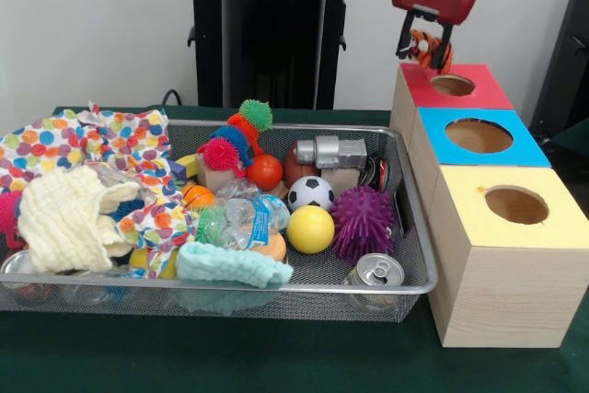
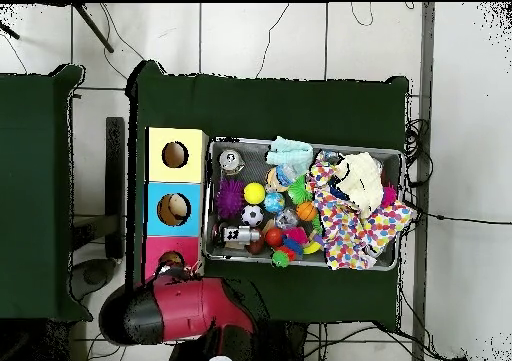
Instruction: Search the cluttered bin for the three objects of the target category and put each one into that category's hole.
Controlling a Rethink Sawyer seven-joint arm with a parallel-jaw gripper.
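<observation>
Taking the wire-mesh metal bin as the landmark: at its near rim lie a silver drink can and a folded mint-green cloth, with a cream knitted cloth at the near left. Deeper in sit a yellow ball, a purple spiky ball, a crushed clear plastic bottle and a small soccer ball. A polka-dot cloth spreads over the left part of the bin. Toward the bin's back edge are a red ball, a grey toy camera and a spiky multicoloured caterpillar toy.

Just right of the bin runs a row of three wooden boxes: yellow-topped box nearest, blue-topped box behind it, red-topped box farthest (each with a round hole).

The red-and-black gripper hangs above the red-topped box's back-left edge, clamped on a small orange striped tiger toy, which dangles just behind and left of the opening, well clear of the bin.
</observation>
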